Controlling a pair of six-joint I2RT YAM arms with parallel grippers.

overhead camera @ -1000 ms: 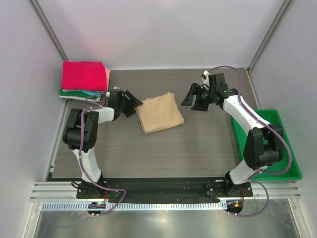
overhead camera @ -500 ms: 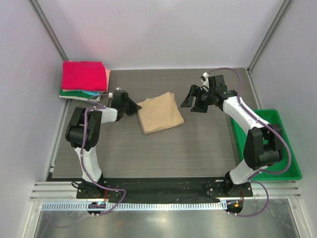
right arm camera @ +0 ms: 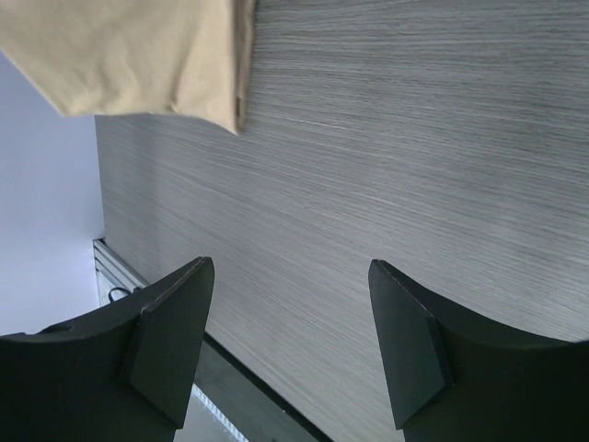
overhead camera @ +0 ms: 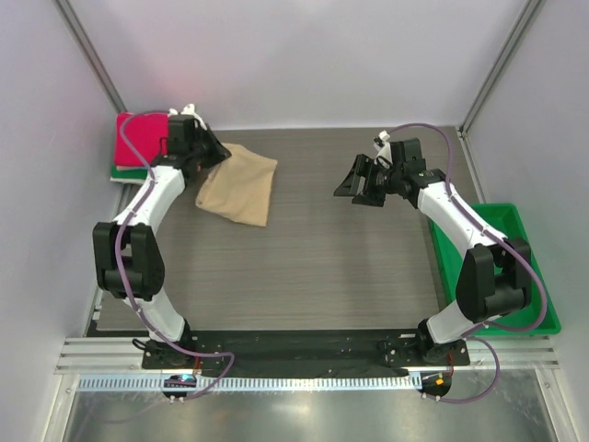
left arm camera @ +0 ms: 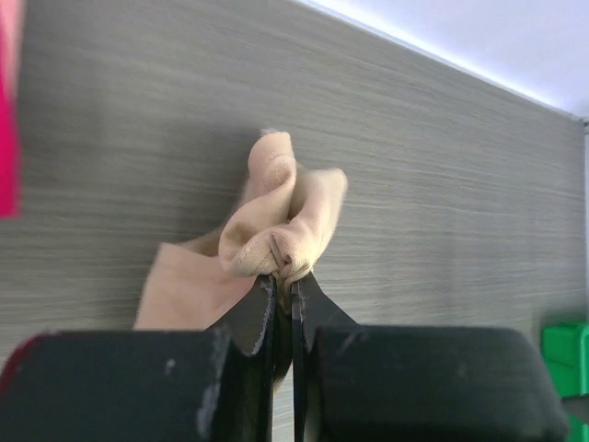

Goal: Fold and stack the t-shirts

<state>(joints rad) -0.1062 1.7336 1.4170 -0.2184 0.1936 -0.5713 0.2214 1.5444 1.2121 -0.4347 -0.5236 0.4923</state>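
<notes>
Left wrist view shows the left claw clenched on a bunched edge of the tan t-shirt, at ten o'clock of the worktop; light and limp, it probably sags, so grip its folded edge; right claw released.

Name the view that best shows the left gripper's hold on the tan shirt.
Left wrist: the left gripper is shut on a bunched fold of the tan shirt, close up. Top external shows the whole shirt, the pinch tiny. Right wrist shows only a shirt corner.
</notes>
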